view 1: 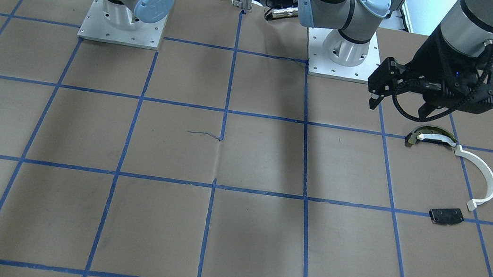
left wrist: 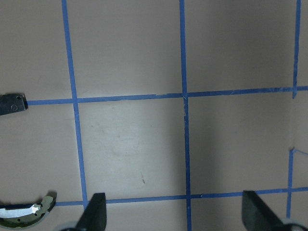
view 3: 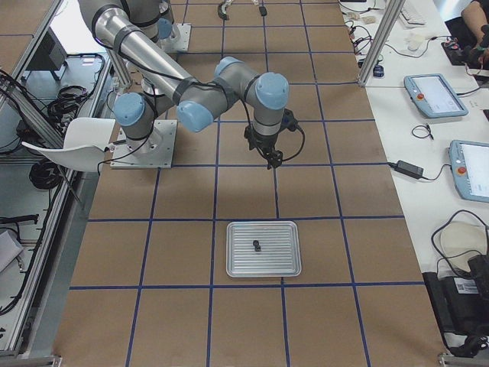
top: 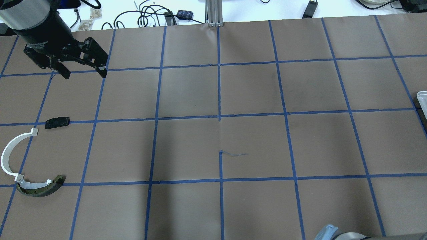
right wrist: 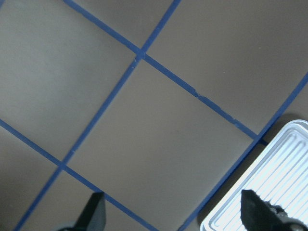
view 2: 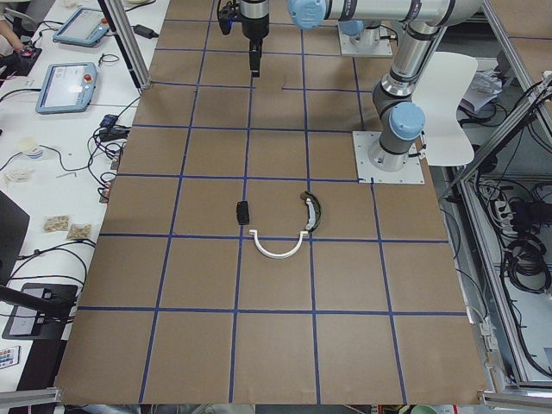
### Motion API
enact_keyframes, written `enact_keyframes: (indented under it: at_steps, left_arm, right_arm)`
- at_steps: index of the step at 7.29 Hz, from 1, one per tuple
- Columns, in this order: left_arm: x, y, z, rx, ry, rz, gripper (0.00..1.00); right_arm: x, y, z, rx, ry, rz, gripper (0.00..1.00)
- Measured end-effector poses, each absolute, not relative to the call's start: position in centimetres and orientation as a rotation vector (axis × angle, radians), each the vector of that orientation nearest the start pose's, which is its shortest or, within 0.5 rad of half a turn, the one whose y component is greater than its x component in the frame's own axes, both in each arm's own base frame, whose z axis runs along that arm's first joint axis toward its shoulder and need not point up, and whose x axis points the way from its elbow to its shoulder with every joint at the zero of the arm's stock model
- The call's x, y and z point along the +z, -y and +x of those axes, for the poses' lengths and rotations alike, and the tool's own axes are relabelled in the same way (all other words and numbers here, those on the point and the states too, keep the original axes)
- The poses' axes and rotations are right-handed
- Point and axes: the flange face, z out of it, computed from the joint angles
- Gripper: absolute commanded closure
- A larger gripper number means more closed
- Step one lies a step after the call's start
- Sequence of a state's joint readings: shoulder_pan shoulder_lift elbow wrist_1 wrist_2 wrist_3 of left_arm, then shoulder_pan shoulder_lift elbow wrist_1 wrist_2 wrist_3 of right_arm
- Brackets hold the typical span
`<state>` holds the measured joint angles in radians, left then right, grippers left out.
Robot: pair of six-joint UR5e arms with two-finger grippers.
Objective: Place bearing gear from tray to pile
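Note:
The bearing gear [view 3: 257,245] is a small dark part lying in the ribbed metal tray [view 3: 286,264]; a tray corner also shows in the right wrist view [right wrist: 269,183]. The pile lies at the table's other end: a white arc strip [view 1: 484,177], a dark curved piece with a cream band [view 1: 432,137] and a black plate [view 1: 446,216]. My left gripper [view 1: 398,103] is open and empty, hanging above the table beside the pile. My right gripper [right wrist: 173,216] is open and empty over bare table, about one grid square from the tray.
The table is brown paper with a blue tape grid [top: 219,116]. Both arm bases [view 1: 341,51] stand on metal plates at the robot's side. Cables and tablets [view 3: 435,95] lie on the white benches beyond the table's edge.

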<state>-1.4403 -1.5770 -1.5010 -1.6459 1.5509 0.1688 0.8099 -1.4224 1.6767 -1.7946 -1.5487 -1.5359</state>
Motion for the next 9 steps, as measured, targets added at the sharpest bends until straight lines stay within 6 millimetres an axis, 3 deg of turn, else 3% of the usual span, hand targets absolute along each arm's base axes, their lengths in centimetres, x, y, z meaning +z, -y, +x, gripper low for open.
enact_keyframes:
  at_steps: [3,4,6,9]
  left_arm:
    - [51.1,50.6,-7.0,0.01,-3.164,0.06,0.0]
    - [51.2,50.7,-7.0,0.003,-3.164,0.06,0.0]
    - [51.1,50.6,-7.1,0.012,-3.162,0.063,0.0]
    - [51.1,50.6,-7.1,0.016,-3.161,0.064,0.0]
  right_arm:
    - [30.3,47.3,-38.3,-0.045,-2.581,-1.813,0.03]
    - [27.3,47.3,-40.7,-0.046,-2.45,-2.021,0.04]
    - [22.8,47.4,-42.1,-0.032,-2.164,-2.363,0.05]
    - [19.7,46.6,-41.1,0.004,-2.01,-2.582,0.08]
